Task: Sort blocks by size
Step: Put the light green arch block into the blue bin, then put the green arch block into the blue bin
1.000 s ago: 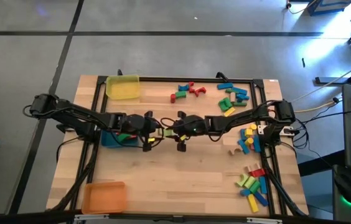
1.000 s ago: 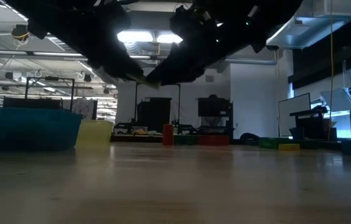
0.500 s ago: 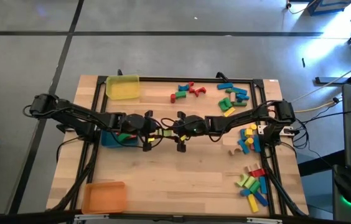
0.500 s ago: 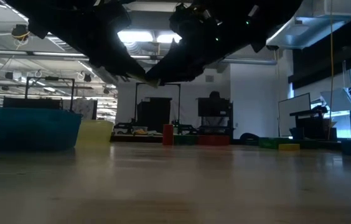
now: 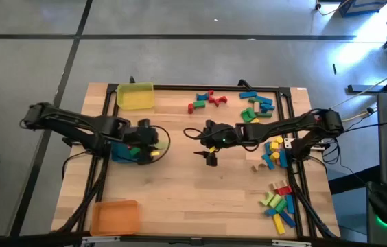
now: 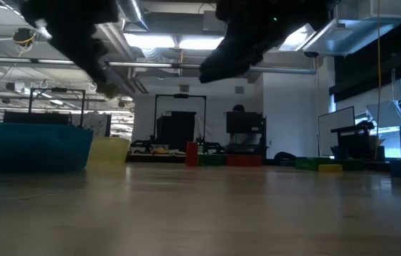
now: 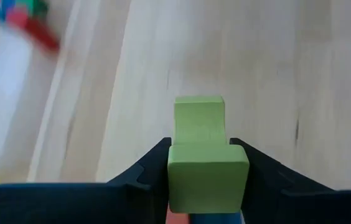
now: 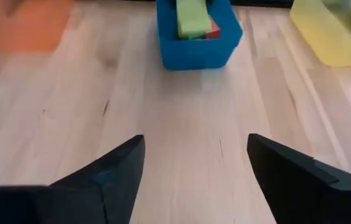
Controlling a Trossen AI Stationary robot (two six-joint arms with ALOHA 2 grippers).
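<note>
My left gripper (image 5: pixel 152 151) is beside the blue tray's (image 5: pixel 118 155) right end, shut on a light green block (image 7: pixel 203 155). The tray holds a green block (image 8: pixel 191 17) and a red one. My right gripper (image 5: pixel 206 144) is open and empty above the table's middle, and its wrist view shows its fingers wide apart (image 8: pixel 194 180). Loose blocks lie in groups on the table: red and green at the far middle (image 5: pixel 204 101), blue and green at the far right (image 5: pixel 256 106), mixed colours at the right edge (image 5: pixel 274 154) and near right (image 5: pixel 279 206). My left gripper pinches the light green block by its two opposite sides (image 7: pixel 170 167) between its two fingers. The block's far end (image 7: pixel 199 115) sticks out past the fingertips. The block is clear of the table.
A yellow tray (image 5: pixel 136 96) stands at the far left and an orange tray (image 5: pixel 114 216) at the near left corner. A black frame (image 5: pixel 200 88) runs around the work area. Bare wood lies between the trays and the right-hand blocks.
The two grippers stood close together at the table's middle and have parted. My left gripper has gone toward the table's left edge, to the blue tray, carrying the light green block. My right gripper has drawn back toward the table's right edge, empty.
</note>
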